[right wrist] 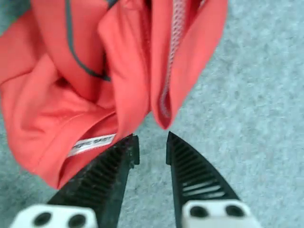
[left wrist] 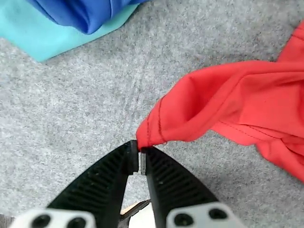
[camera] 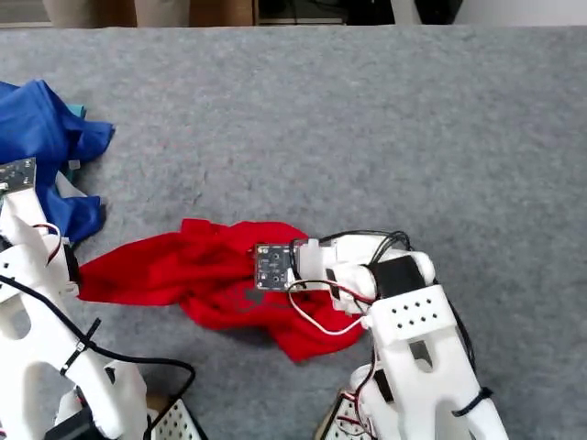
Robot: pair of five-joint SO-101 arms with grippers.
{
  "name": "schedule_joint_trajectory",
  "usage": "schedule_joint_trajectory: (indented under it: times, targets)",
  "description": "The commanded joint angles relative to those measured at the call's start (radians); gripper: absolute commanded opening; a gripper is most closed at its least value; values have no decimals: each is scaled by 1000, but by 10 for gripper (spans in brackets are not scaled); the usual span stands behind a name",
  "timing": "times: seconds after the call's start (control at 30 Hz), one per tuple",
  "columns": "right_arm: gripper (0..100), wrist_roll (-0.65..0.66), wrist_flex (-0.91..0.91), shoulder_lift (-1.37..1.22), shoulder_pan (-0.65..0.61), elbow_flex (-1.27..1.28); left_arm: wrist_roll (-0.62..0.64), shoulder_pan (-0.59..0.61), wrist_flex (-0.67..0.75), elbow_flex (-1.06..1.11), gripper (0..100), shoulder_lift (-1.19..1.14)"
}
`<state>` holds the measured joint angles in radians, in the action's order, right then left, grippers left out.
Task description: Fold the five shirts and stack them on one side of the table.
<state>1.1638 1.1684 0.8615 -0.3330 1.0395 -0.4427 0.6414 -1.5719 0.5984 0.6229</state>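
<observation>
Left claw (left wrist: 140,149) pinching red shirt (left wrist: 237,104) corner; right claw (right wrist: 152,139) parted, empty, beside its edge.

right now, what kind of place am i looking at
Probably a robot test bench in a lab or workshop, not a home: a white left arm and right arm sit at a grey felt-covered table, with a red shirt and a blue shirt on it.

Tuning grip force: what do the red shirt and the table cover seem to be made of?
The red shirt looks like thin, smooth knit fabric, possibly jersey: soft folds, stitched hem. The table cover looks like grey felt, matte with fuzzy fibres.
</observation>
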Motion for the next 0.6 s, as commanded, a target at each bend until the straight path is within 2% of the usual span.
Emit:
schedule_joint_trajectory:
  times: [0.0, 0.57]
  targets:
    - [117, -15, -31, -2, -12, 2, 6, 5, 12, -5, 19, 22]
    - [152, -14, -87, -2, -7, 54, 6, 6, 6, -5, 19, 22]
